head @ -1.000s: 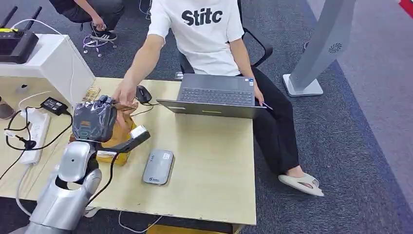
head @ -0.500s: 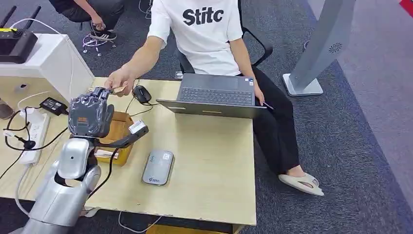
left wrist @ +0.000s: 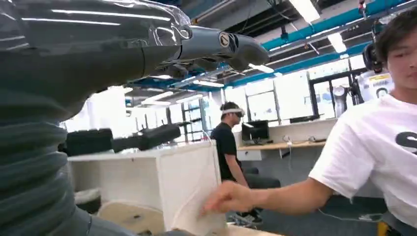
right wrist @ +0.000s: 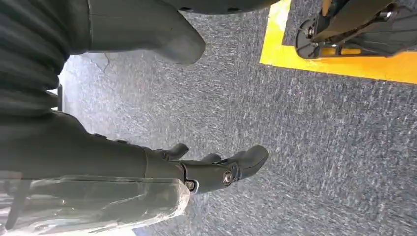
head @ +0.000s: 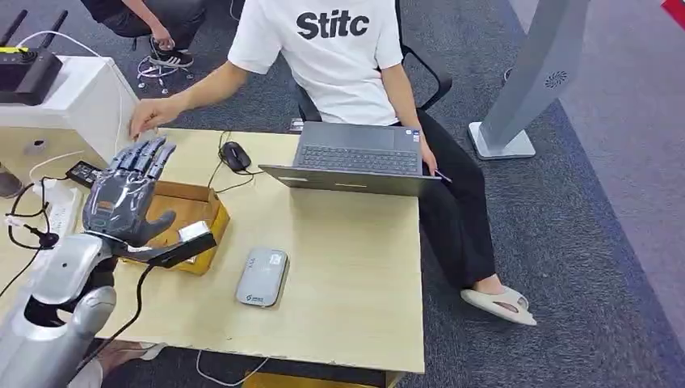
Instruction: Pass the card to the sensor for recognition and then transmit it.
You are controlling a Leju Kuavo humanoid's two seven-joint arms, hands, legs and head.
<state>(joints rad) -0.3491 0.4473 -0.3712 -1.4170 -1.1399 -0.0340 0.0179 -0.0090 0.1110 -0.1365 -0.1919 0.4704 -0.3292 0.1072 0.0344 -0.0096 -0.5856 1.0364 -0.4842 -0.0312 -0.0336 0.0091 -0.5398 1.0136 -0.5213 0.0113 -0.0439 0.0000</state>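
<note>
Silver left arm raised over the table (head: 347, 267); left hand (head: 125, 194) holds nothing, fingers (head: 145, 155) straight and slightly apart above the cardboard box (head: 198, 212). Person's hand (head: 149, 117) at the white cabinet (head: 81, 101); the card may be in it, too small to tell. Right hand (right wrist: 206, 169) hangs over carpet, fingers loosely apart. Grey sensor (head: 262, 276) lies near the box.

The bench (head: 355, 267) was pale matt wood, the box (head: 196, 212) plain cardboard, the carpet (head: 565, 242) rough grey, the left hand (head: 129, 194) glossy under clear plastic.
</note>
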